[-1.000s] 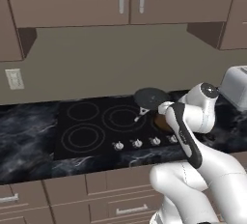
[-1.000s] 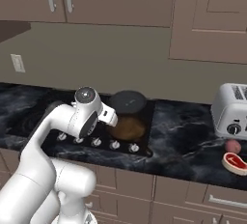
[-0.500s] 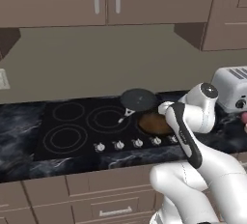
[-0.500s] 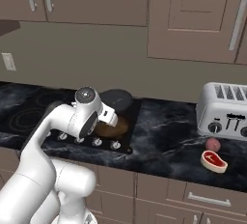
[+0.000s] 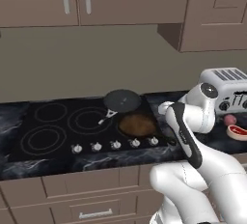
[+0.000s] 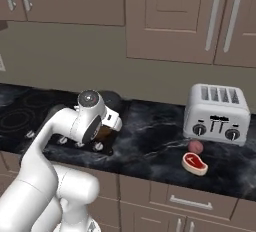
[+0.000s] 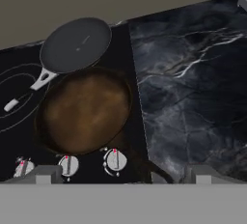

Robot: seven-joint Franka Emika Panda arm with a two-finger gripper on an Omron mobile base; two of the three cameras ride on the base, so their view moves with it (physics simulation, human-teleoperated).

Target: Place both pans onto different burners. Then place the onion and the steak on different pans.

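The dark grey-black pan point(image 5: 122, 101) with its thin silver handle sits on the cooktop's back right burner. The brown pan point(image 5: 137, 124) rests just in front of it, on the front right burner. Both show from above in the hand view, the dark pan point(image 7: 76, 43) and the brown pan point(image 7: 84, 110). Bare burners point(image 5: 87, 120) ring the glass to the left. The onion point(image 6: 195, 146) and the steak point(image 6: 194, 163) lie on the counter in front of the toaster. My gripper point(image 7: 123, 175) hangs open and empty over the front right edge of the cooktop.
A silver toaster point(image 6: 217, 113) stands at the back of the dark marble counter point(image 7: 193, 83), right of the cooktop. Silver knobs point(image 5: 115, 145) line the cooktop's front edge. Wall cabinets point(image 5: 120, 1) hang above, with drawers point(image 5: 96, 203) below.
The base has driven to the right, so the whole scene slid left. The toaster, onion and steak now sit nearer the middle of the right base view. The gripper stayed open.
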